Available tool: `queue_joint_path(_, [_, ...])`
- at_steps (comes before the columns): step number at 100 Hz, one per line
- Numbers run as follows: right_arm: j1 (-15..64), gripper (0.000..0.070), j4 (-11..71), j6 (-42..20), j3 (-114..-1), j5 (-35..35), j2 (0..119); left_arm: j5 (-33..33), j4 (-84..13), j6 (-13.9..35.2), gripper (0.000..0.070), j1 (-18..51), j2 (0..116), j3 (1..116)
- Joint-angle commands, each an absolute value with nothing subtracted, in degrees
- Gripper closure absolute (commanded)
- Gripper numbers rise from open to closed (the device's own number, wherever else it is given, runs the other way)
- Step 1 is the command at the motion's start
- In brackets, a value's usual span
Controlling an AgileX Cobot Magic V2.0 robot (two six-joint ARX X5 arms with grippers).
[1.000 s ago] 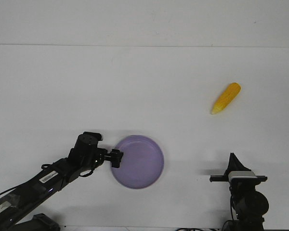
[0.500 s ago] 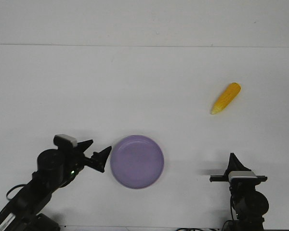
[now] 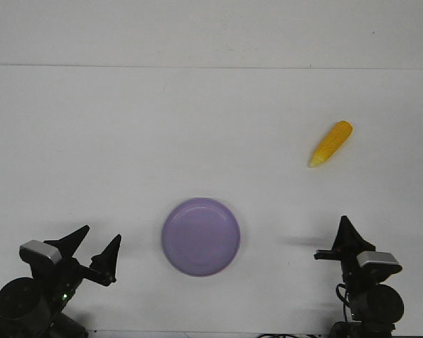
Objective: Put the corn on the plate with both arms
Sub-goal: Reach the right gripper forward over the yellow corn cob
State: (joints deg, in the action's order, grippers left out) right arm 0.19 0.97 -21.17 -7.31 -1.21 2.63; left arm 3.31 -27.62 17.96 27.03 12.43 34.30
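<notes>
Yellow-orange corn [image 3: 330, 144] lies far right on the table, pale tip pointing near-left, well beyond my right gripper [image 3: 346, 227], whose jaws I cannot read. My left gripper [image 3: 95, 246] gapes beside the plate [image 3: 200, 236].

The white counter [image 3: 127, 141] carries the lavender plate [image 3: 200, 236] near its front edge, lying flat with nothing on it. The corn [image 3: 330, 143] lies well apart from it, farther back and to the right, slanted with its pale tip pointing toward the front-left. The left gripper [image 3: 95, 252] is raised at front-left, its jaws spread apart, clear of the plate. The right gripper [image 3: 347, 233] stands at front-right, its jaws seen edge-on, so their spacing cannot be told.
</notes>
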Motion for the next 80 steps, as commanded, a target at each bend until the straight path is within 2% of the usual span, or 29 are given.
queue_joint_path(1, [0.03,0.0671,0.97,-20.75,-13.69,0.01,6.85,3.62,-27.05,18.06,0.0121,27.29,12.80,34.41])
queue_joint_path(5, [0.05,0.0576,2.24,-18.17,-17.41,0.47,10.90,3.62,-26.98,18.04,0.0121,27.29,13.06,34.41])
queue_joint_path(15, [0.03,0.0163,5.52,-16.01,-26.96,0.47,24.10,3.60,-26.96,18.04,0.0121,27.29,13.58,34.39])
queue_joint_path(17, [0.03,0.0114,6.35,-16.05,-28.88,0.43,26.89,3.60,-26.96,18.04,0.0121,27.29,13.72,34.39])
queue_joint_path(20, [0.05,0.0078,7.70,-16.19,-31.81,0.45,31.29,3.60,-26.94,18.04,0.0121,27.29,13.93,34.39])
queue_joint_path(56, [-1.32,0.0080,23.09,-22.33,-67.72,0.45,81.91,3.60,-27.05,18.02,0.0121,27.29,14.61,34.39])
queue_joint_path(70, [-2.76,0.0080,30.09,-27.31,-80.36,0.45,96.20,3.60,-27.24,18.02,0.0121,27.29,14.61,34.39])
queue_joint_path(80, [-3.49,0.0091,31.99,-28.80,-86.67,0.49,103.33,3.60,-27.35,18.04,0.0121,27.29,14.59,34.39])
